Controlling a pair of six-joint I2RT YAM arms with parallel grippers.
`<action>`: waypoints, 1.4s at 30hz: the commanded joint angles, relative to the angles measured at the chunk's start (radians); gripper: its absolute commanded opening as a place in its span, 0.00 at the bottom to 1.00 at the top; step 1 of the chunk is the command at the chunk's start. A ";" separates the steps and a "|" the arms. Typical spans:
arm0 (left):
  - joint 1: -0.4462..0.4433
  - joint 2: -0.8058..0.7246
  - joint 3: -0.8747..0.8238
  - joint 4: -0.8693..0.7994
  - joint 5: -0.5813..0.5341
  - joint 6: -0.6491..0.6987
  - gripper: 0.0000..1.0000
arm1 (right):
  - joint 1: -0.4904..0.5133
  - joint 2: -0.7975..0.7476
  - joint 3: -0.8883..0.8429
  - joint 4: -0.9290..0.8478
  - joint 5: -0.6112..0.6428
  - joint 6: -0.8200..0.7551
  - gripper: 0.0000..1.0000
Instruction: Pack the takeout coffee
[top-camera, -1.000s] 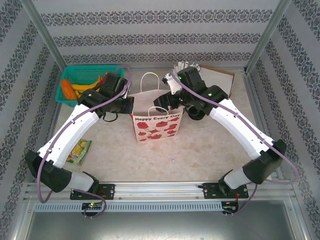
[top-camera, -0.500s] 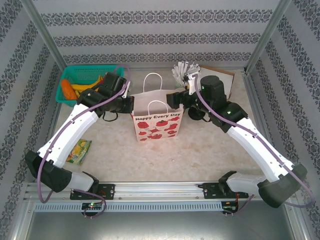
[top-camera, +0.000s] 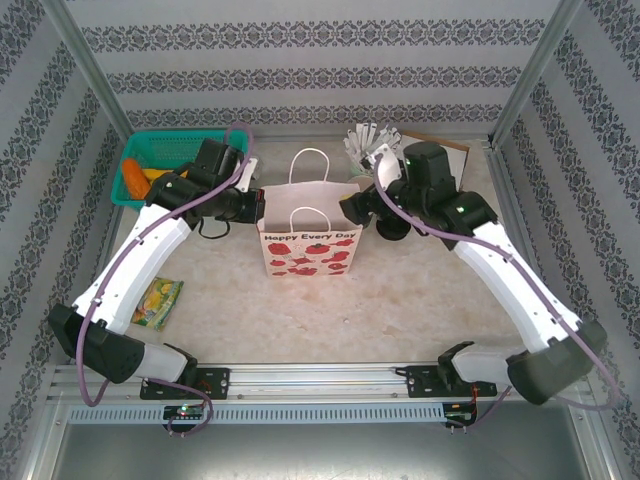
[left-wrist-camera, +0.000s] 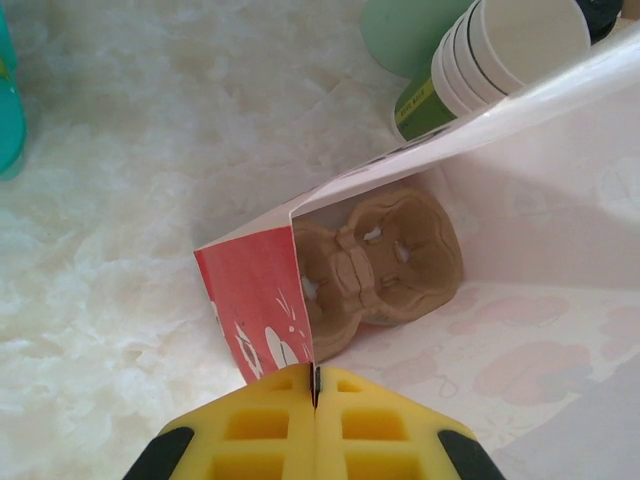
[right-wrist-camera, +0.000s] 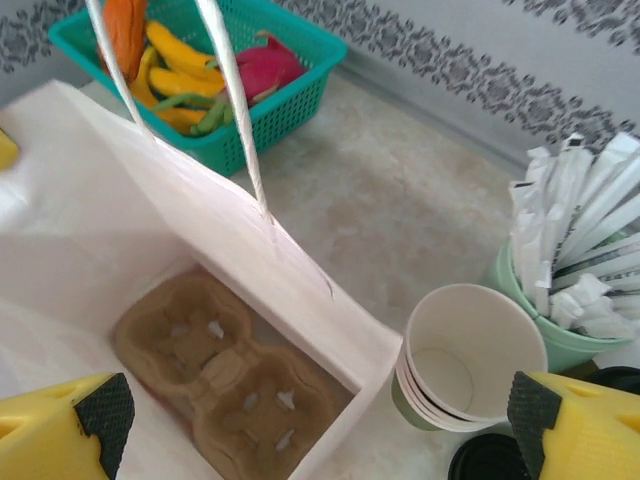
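Takeout coffee sits on the table just right of the gift bag, under the right wrist and near the right gripper. That gripper's jaws are spread wide, holding nothing, above the bag's open mouth. Left gripper is pinched tight on the bag's left edge.

Bright, even light throughout; soft shadows fall on the worktop beside the gift bag, whose pale inside looks washed out.
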 joint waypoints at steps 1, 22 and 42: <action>0.011 0.010 0.046 -0.039 0.022 0.055 0.00 | -0.024 0.086 0.103 -0.095 -0.057 -0.100 0.97; 0.041 0.061 0.097 -0.072 0.047 0.066 0.00 | -0.026 0.496 0.506 -0.318 -0.219 -0.418 0.81; 0.082 0.109 0.154 -0.106 0.122 0.023 0.04 | 0.038 0.412 0.428 -0.337 -0.194 -0.413 0.36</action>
